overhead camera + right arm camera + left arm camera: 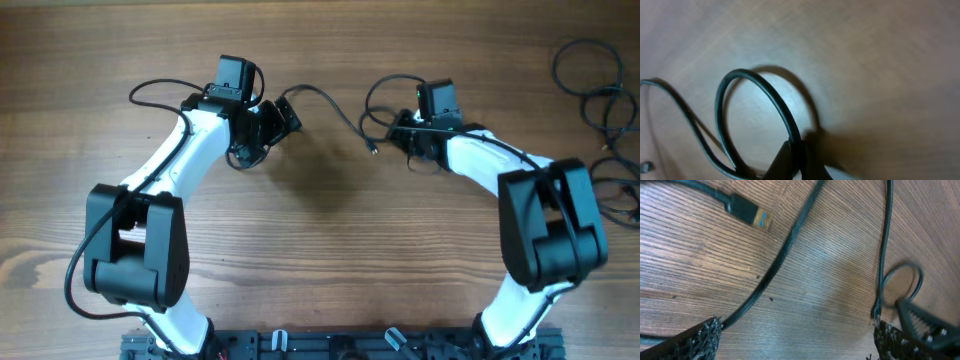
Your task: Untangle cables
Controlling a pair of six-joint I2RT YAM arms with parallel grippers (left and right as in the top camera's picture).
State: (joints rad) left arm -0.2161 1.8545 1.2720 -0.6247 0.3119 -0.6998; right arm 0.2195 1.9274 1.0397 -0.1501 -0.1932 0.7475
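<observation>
I've got R jaws clenched on a cable loop point(744, 73), mid-counter point(320, 230). L jaws released, wide open over strands w/ a plug point(747, 212). More cables point(600, 95) lie at far R edge.

Overhead top-down; wrist views close over cables point(335, 108)

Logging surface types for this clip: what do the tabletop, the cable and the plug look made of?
The tabletop looks like wood or wood-look laminate, matte, with grain lines. The cable seems jacketed in black rubbery plastic, slightly glossy, bending smoothly. The plug has a dark moulded body and a shiny metal tip.
</observation>
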